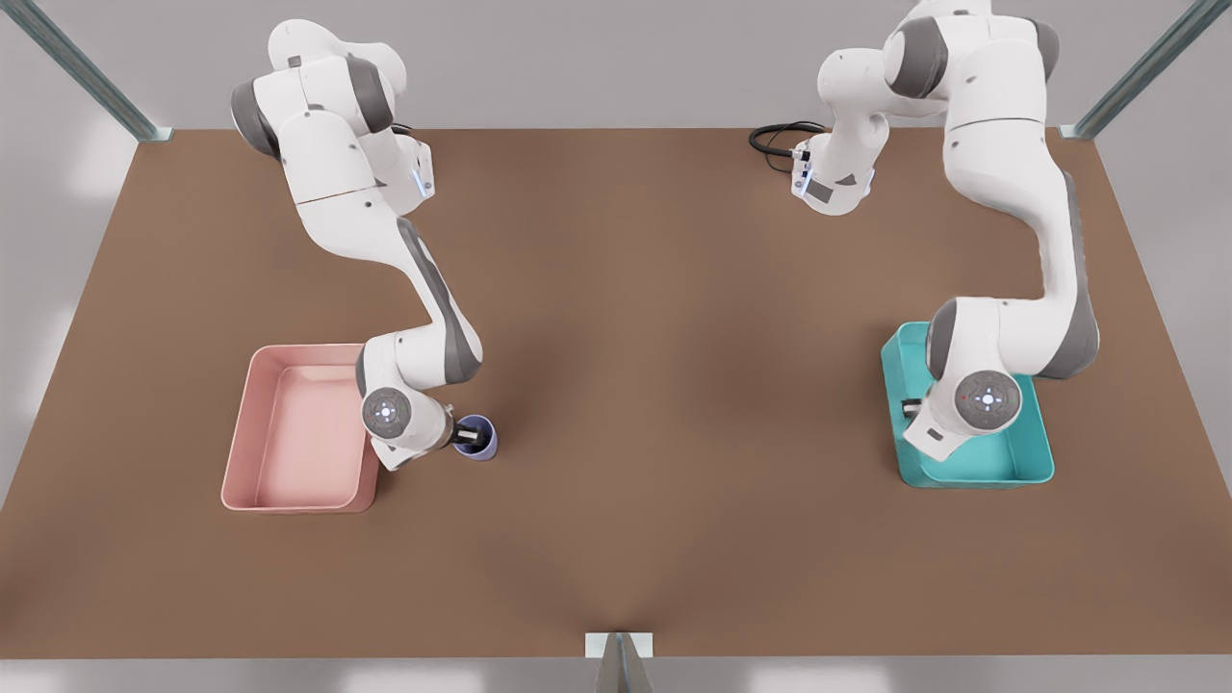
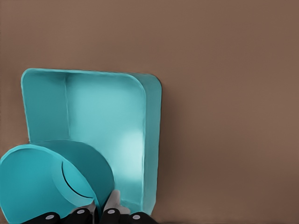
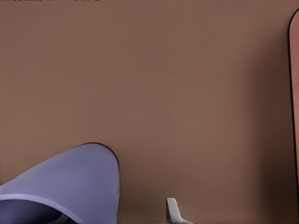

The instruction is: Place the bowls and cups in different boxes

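Left hand (image 2: 96, 215) pinching teal bowl (image 2: 44, 179) by its rim, above teal box (image 2: 152, 140); right hand (image 1: 466, 439) open astride lavender cup's rim.

Cup just beside pink box (image 1: 252, 404), off its edge toward the front view's right, over bare brown worktop (image 1: 674, 385); wide open room between boxes.

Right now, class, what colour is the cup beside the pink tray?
Lavender-purple cup, darker inside; the right wrist view shows it best.

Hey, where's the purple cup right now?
In the front view's left half, the cup sits beside the pink tray, on that tray's right, with the right pincer at its rim.
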